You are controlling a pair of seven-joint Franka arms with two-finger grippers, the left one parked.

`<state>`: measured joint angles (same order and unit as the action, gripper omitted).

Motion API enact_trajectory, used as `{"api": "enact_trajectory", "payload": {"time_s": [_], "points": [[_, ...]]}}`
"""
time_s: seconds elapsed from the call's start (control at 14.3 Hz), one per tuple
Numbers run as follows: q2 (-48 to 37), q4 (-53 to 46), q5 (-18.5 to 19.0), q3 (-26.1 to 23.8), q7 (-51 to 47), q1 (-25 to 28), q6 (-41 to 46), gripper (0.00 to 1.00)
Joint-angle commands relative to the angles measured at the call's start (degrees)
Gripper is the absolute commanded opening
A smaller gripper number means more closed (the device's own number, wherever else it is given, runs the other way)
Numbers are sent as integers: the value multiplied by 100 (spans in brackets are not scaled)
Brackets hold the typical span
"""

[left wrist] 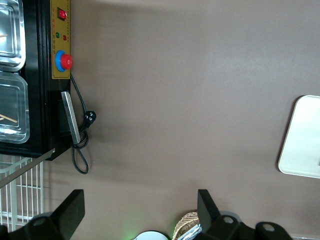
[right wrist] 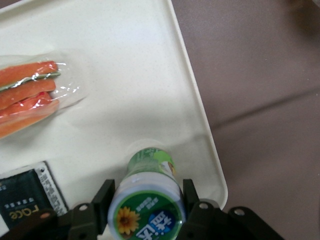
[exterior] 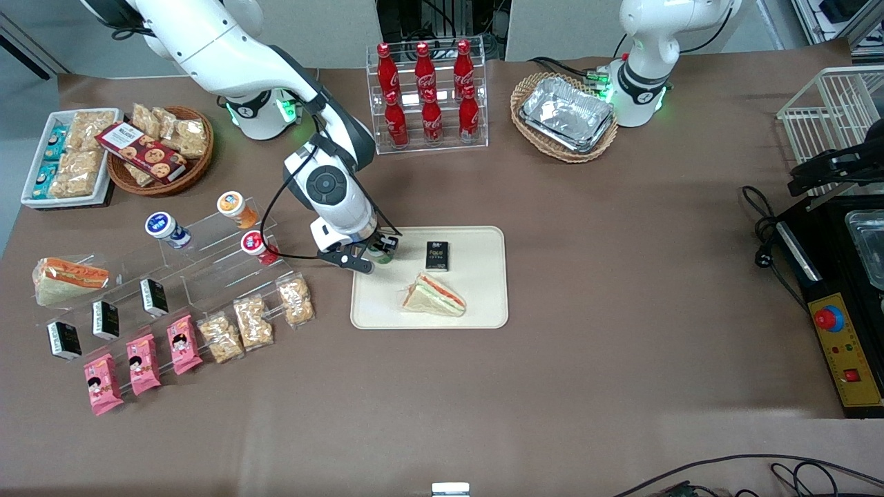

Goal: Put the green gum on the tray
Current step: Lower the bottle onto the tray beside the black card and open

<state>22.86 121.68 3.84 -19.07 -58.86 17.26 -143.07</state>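
Observation:
The green gum (right wrist: pixel 147 205), a green bottle with a white cap rim and a green flower label, stands upright between my right gripper's fingers (right wrist: pixel 107 194). My right gripper (right wrist: pixel 146 192) is opening around its cap. The bottle's base is at the surface of the cream tray (right wrist: pixel 150 100), close to a rounded corner. In the front view the gripper (exterior: pixel 378 252) and the gum (exterior: pixel 382 257) are at the tray's (exterior: pixel 483 304) corner that is farthest from the camera and toward the working arm's end. The tray's edge also shows in the left wrist view (left wrist: pixel 305 145).
A wrapped sandwich (exterior: pixel 434 295) and a black packet (exterior: pixel 437 255) lie on the tray. A clear stepped stand with blue (exterior: pixel 164 228), orange (exterior: pixel 236 208) and red (exterior: pixel 257 247) gum bottles is beside the gripper. A cola rack (exterior: pixel 427 96) and a basket of foil containers (exterior: pixel 566 114) stand farther back.

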Motion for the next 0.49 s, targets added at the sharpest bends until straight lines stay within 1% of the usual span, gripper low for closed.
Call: {"api": "enact_trajectory", "payload": {"time_s": [0.0,0.21,0.35,0.42], "points": [[96,-74,153,44,-187,31,-90,97],[-96,-100,170,44,-161,-21,-37,99],[-526,-100,161,70,-143,-117,172,100],[-798,-109,144,62,-108,-257,400,100]]}}
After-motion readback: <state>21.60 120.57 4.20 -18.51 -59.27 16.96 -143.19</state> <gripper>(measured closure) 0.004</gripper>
